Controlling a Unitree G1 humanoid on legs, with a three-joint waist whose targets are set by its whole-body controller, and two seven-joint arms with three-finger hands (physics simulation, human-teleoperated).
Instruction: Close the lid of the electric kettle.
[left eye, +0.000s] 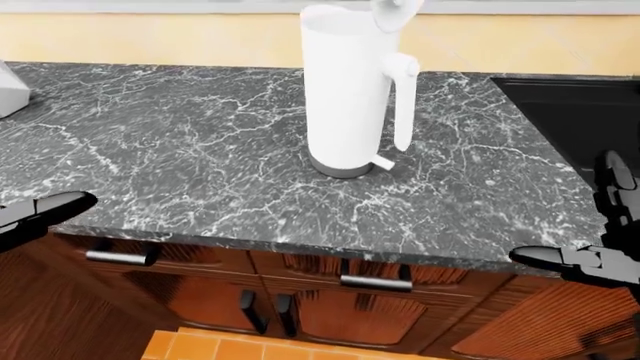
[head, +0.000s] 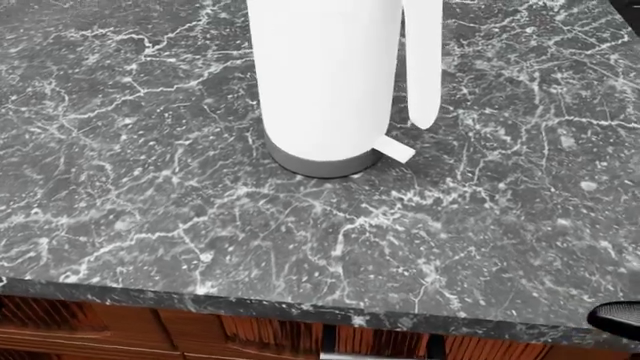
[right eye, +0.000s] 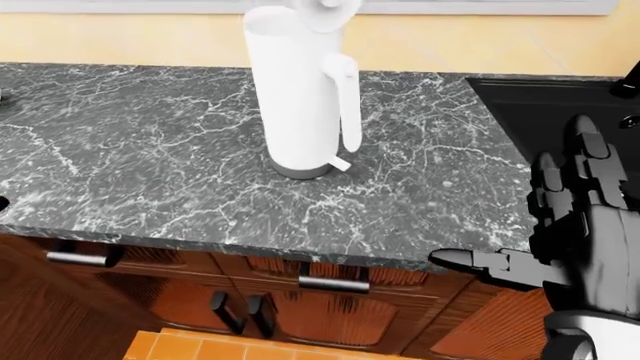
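The dark marble counter (left eye: 180, 157) carries the tall white kettle (left eye: 347, 90) around the middle of its depth, with the handle (left eye: 404, 101) on the view's right and the lid (left eye: 392, 11) tipped up at the top. To do the step well, I think the right hand (right eye: 575, 232), which hangs low past the counter edge with fingers spread and nothing in them, should rise above the lid and press it down gently, so the kettle does not tip. The lid is cut off by the top of the frame, and only a dark tip of the left hand (left eye: 45, 211) shows, so I cannot tell its state.
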